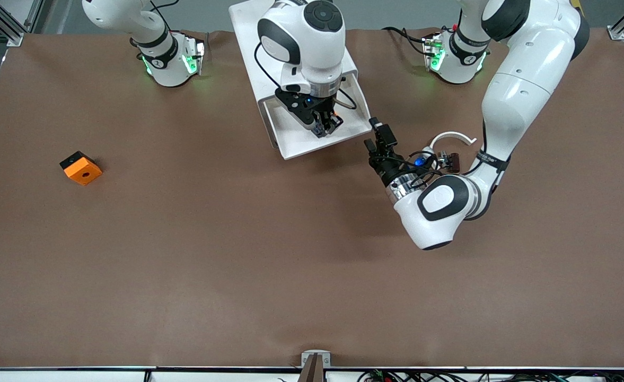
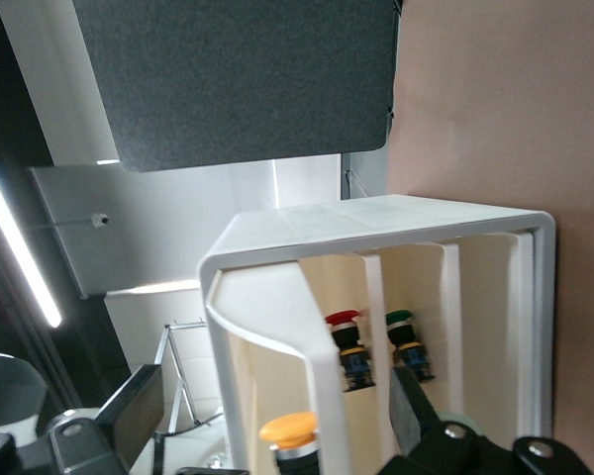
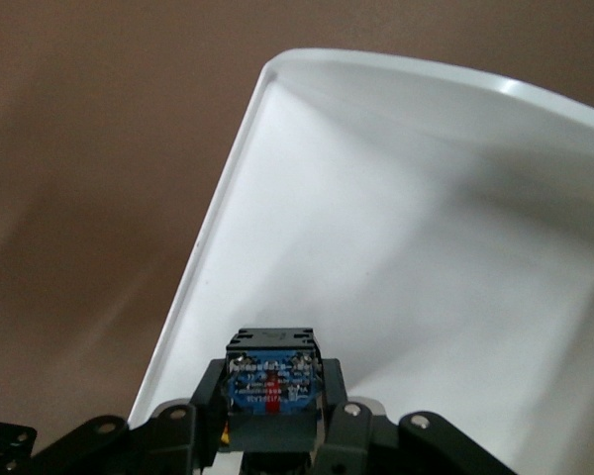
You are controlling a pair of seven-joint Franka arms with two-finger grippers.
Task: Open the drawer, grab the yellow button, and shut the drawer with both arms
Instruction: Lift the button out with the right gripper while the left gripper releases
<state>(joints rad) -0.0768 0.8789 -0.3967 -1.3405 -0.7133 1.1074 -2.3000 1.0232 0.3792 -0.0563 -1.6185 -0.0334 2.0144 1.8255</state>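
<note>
The drawer (image 1: pixel 301 143) stands pulled out of the white cabinet (image 1: pixel 248 32). My right gripper (image 1: pixel 326 123) is down in the drawer, shut on the button (image 1: pixel 335 114). In the right wrist view my right gripper (image 3: pixel 274 401) clamps the button's blue-black body (image 3: pixel 274 381) over the drawer's white floor (image 3: pixel 426 247). My left gripper (image 1: pixel 371 133) is open at the drawer's front corner toward the left arm's end. In the left wrist view its fingers (image 2: pixel 134 406) are spread wide either side of the drawer's rim (image 2: pixel 322 396). A yellow-orange cap (image 2: pixel 292 432) shows there.
An orange square block (image 1: pixel 81 168) lies toward the right arm's end. A white curved strip (image 1: pixel 452 136) and small dark parts (image 1: pixel 449 159) lie by the left arm's wrist. A red-capped button (image 2: pixel 345 336) and a green-capped button (image 2: pixel 404 336) sit inside the cabinet (image 2: pixel 376 218).
</note>
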